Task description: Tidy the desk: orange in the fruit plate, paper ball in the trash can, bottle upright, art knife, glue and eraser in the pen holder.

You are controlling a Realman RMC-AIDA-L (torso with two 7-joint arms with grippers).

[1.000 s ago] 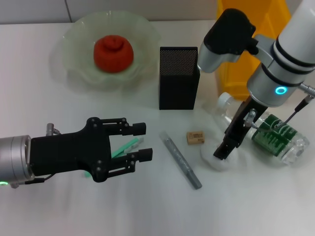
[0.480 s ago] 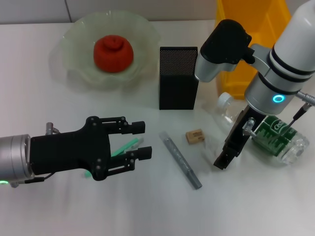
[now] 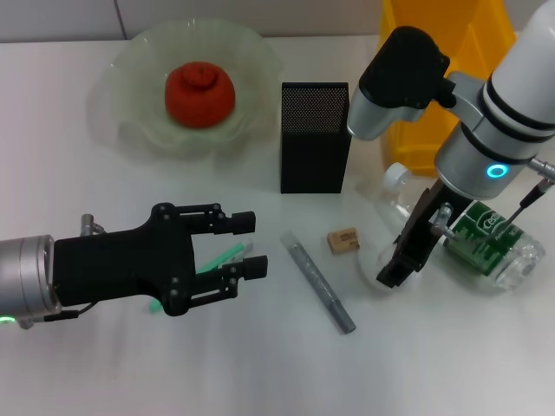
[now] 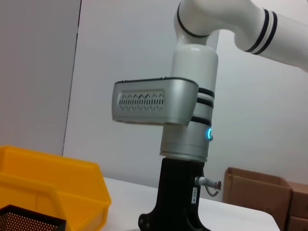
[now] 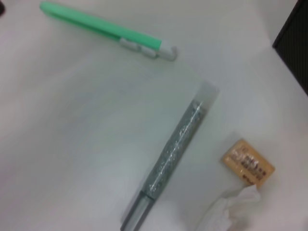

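The right gripper (image 3: 392, 267) is closing on the paper ball (image 3: 375, 260) beside the eraser (image 3: 343, 239). The left gripper (image 3: 247, 246) hovers over the desk (image 3: 260, 364), fingers wide.

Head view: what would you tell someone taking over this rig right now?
Left gripper open, over the knife.
Right gripper down at the paper ball, next to the bottle, which lies flat.
Done: orange in plate.
Left: ball into trash can; bottle upright; knife, glue, eraser into holder.
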